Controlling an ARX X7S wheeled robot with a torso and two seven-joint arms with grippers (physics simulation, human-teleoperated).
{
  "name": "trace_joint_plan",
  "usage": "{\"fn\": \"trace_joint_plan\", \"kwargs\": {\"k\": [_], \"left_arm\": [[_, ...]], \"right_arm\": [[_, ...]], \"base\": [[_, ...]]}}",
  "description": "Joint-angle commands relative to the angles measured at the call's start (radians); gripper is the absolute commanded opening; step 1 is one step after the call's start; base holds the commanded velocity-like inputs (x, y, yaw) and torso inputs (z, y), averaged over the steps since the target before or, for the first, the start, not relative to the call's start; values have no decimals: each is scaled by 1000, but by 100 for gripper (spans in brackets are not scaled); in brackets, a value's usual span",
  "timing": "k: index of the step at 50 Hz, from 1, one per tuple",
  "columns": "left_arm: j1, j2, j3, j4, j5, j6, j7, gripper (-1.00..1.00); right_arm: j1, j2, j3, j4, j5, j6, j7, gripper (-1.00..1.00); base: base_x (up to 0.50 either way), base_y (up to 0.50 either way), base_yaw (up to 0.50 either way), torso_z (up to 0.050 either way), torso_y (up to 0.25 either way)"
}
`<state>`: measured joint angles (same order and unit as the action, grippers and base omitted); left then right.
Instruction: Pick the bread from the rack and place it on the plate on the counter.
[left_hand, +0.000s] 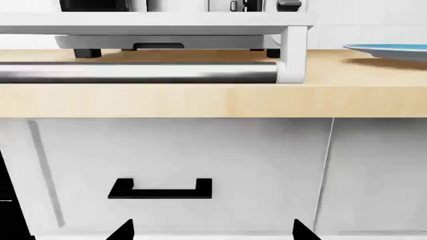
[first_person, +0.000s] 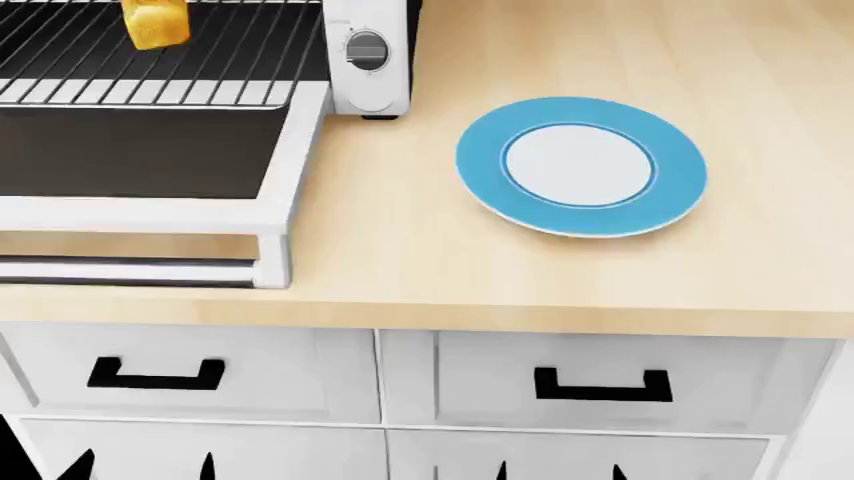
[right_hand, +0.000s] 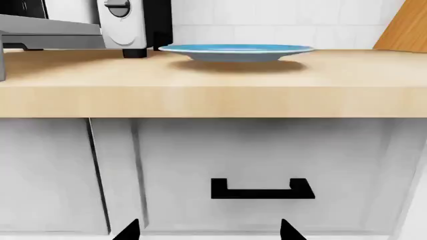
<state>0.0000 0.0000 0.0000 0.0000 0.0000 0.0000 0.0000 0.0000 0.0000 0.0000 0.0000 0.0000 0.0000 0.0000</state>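
The bread (first_person: 156, 24) sat on the rack (first_person: 200, 70), left of and beyond the plate (first_person: 582, 166), which lay flat on the bench (first_person: 400, 240). Both arms hung low before the drawers, below the plate's level; the left tool (left_hand: 212, 231) and right tool (right_hand: 210, 231) each stood spread open, holding nothing.
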Motion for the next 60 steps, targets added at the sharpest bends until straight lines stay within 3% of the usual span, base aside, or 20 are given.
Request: {"fn": "trace_joint_plan", "kwargs": {"k": [1,19,27,38,43,60], "left_arm": [[0,-10,11,0,-10,0,-11,100],[5,-63,64,10,-57,33,-56,100],[37,-84,91,96,-54,37,-59,100],[72,-142,84,470,-67,-212,-77,100],[83,-171,75,660,-78,-347,-82,100],[-38,-257,-51,1027,-229,-780,-92,100]], "right_arm": [[0,9,-13,0,9,0,13,100],[5,57,-76,7,50,1,60,100],[2,72,-95,-15,66,20,63,100],[-61,130,-111,-319,70,182,70,100],[-77,176,-89,-519,87,342,73,100],[4,277,4,-986,128,746,97,100]], "base": [[0,0,0,0,0],[0,0,0,0,0],[0,0,0,50,41],[0,0,0,50,40],[0,0,0,50,39],[0,0,0,50,40]]}}
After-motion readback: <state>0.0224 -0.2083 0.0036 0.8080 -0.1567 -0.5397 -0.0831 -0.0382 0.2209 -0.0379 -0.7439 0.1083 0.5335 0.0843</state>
